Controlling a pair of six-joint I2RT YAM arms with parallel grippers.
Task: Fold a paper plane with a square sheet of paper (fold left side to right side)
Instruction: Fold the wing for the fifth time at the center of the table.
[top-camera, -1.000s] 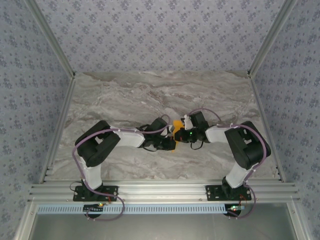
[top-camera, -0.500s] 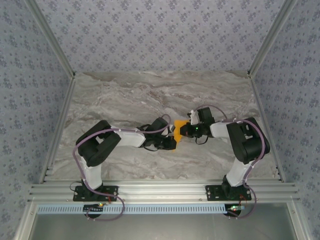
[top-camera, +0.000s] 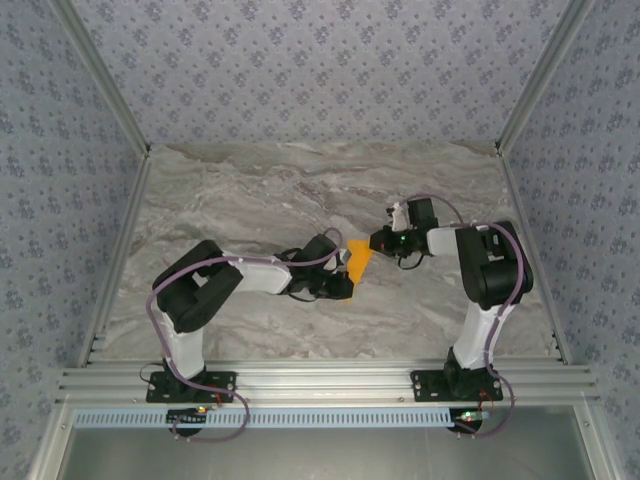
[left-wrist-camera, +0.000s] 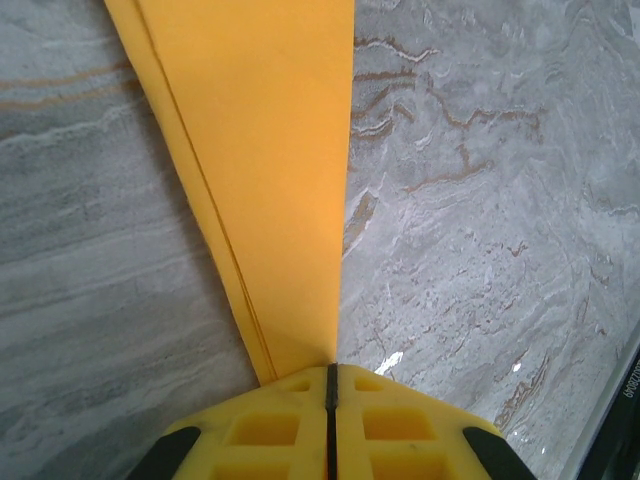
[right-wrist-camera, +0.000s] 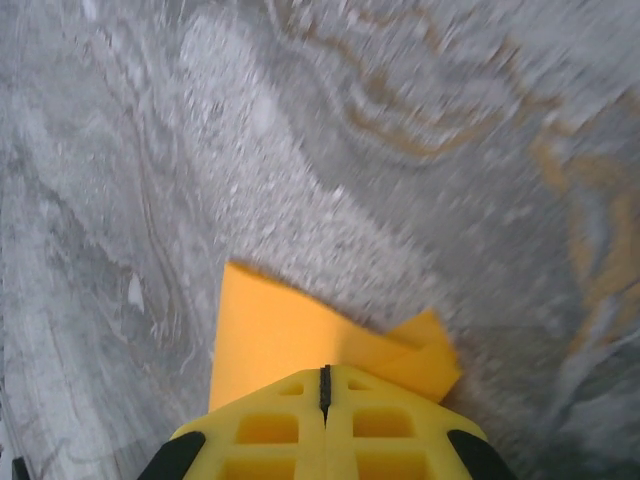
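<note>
The square sheet of paper is folded into a narrow orange-yellow paper plane (top-camera: 358, 262) near the table's middle, wide end far, point near. My left gripper (top-camera: 349, 278) is shut on the pointed end. In the left wrist view the paper plane (left-wrist-camera: 270, 150) runs up and away from the closed left gripper (left-wrist-camera: 330, 372), its layered edges showing on the left. My right gripper (top-camera: 374, 243) is shut at the wide end. In the right wrist view the paper plane (right-wrist-camera: 280, 330) spreads out from between the closed fingertips of the right gripper (right-wrist-camera: 323, 372), with a loose flap lifting to the right.
The grey marbled table (top-camera: 250, 190) is walled on three sides by patterned panels. An aluminium rail (top-camera: 320, 385) carrying both arm bases runs along the near edge.
My right gripper has moved away and to the right, from over the paper's middle to its wide end, uncovering more of the orange paper. The left gripper has stayed put.
</note>
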